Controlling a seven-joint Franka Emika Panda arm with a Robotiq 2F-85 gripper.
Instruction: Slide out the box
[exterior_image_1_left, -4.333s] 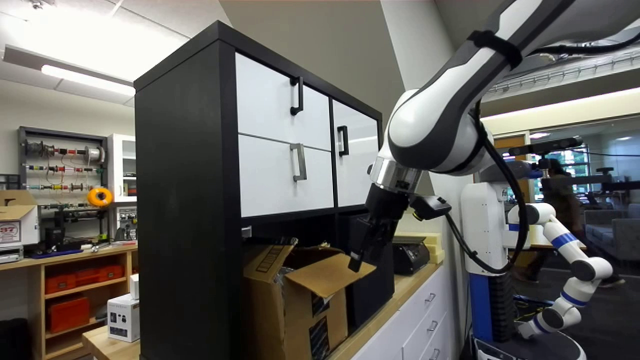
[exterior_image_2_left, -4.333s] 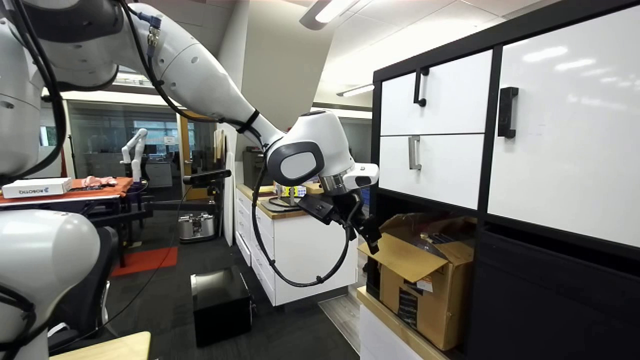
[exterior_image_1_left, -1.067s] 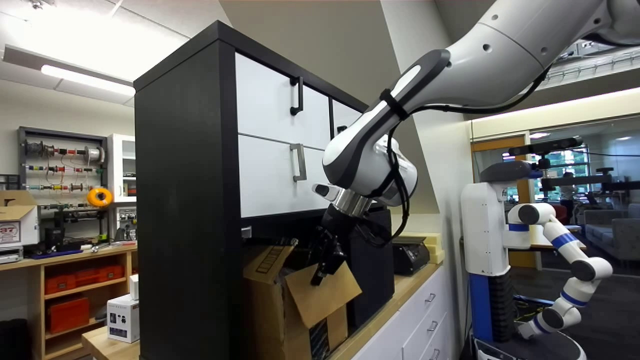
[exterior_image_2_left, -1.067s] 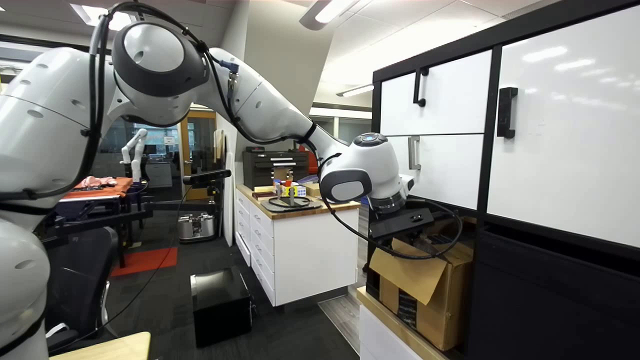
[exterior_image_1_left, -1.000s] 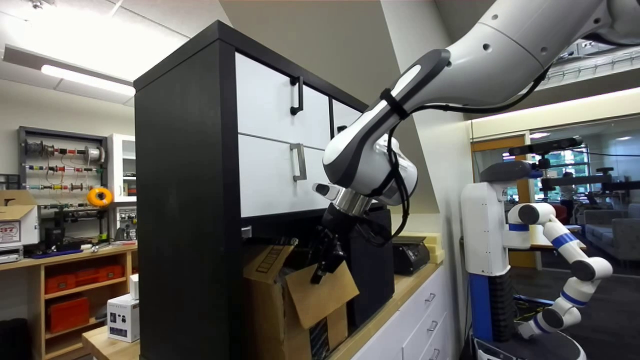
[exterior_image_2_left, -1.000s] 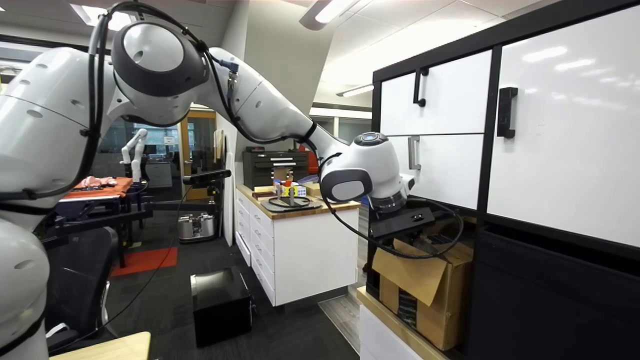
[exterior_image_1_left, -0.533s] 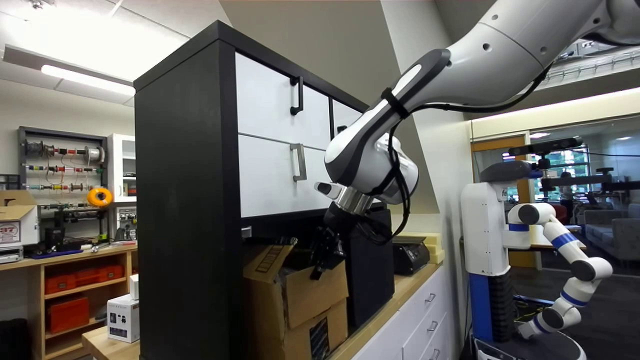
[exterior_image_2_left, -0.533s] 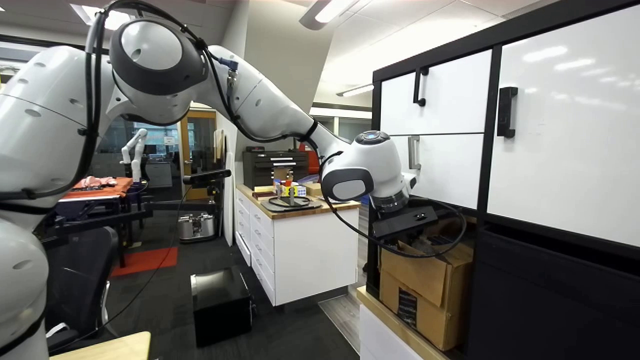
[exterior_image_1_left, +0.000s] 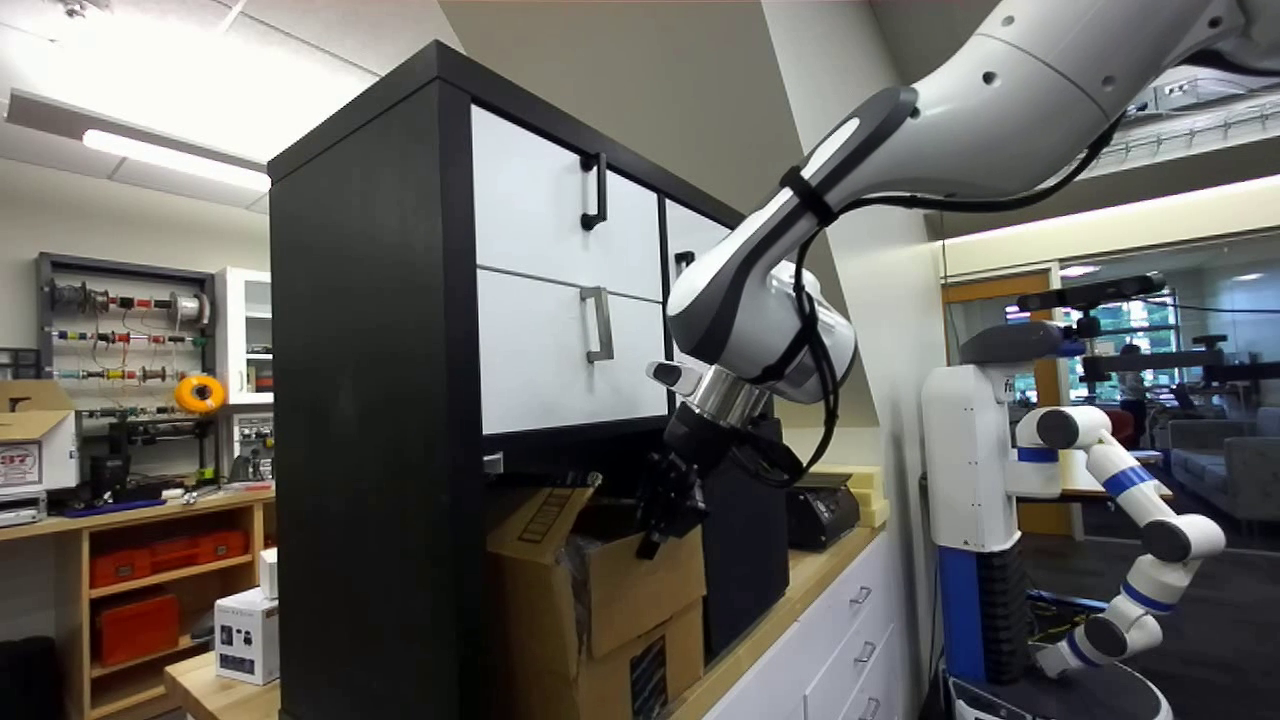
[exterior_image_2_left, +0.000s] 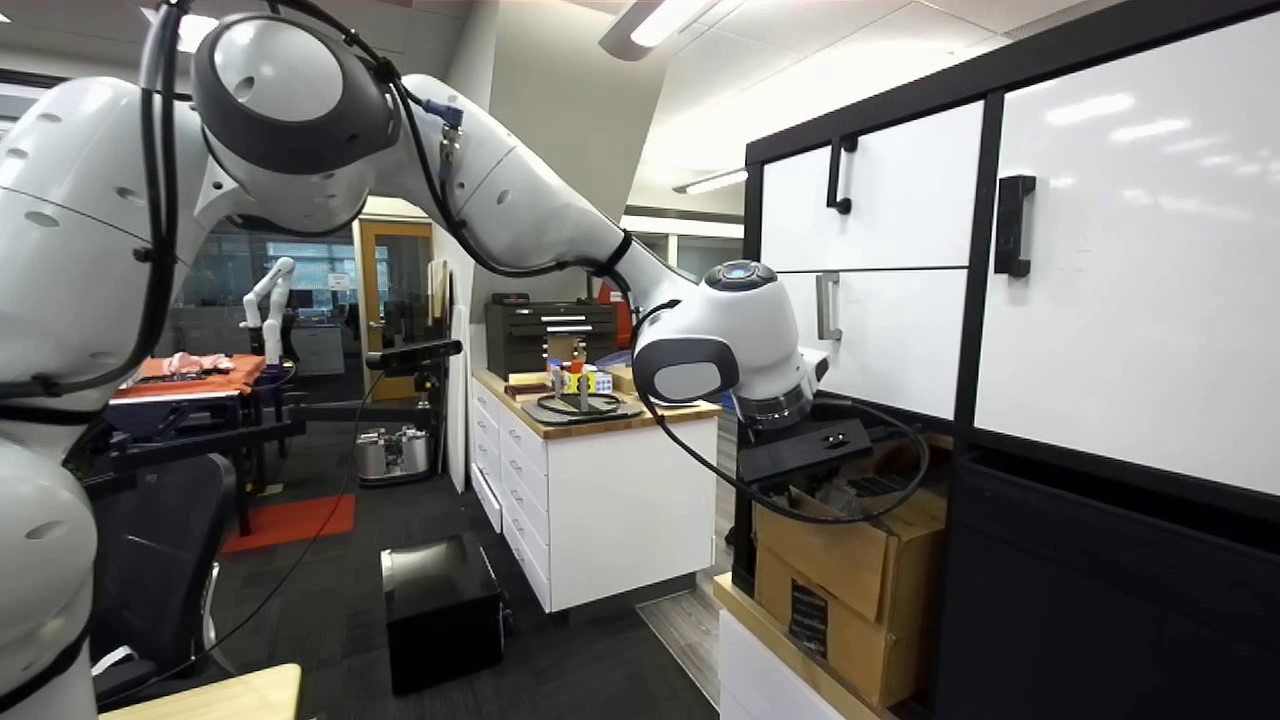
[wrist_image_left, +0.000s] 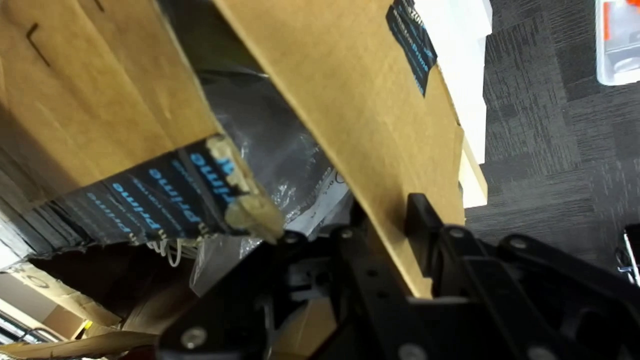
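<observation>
Jaws pinching the upright front flap (wrist_image_left: 360, 110) of the box (exterior_image_2_left: 855, 640), and here's the danger: a hard tug could tear that cardboard or slip right off!

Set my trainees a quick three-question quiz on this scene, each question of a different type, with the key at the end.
1. Multiple choice. In the wrist view, what lies between the two fingers of the gripper?
a) a drawer handle
b) the cardboard edge of the box
c) a cable

2. True or false? The box is standing out on the floor.

3. Short answer. In the wrist view, which blue word repeats along the black tape?

Key
1: b
2: False; it stands at the lower opening of the cabinet.
3: Prime
</observation>
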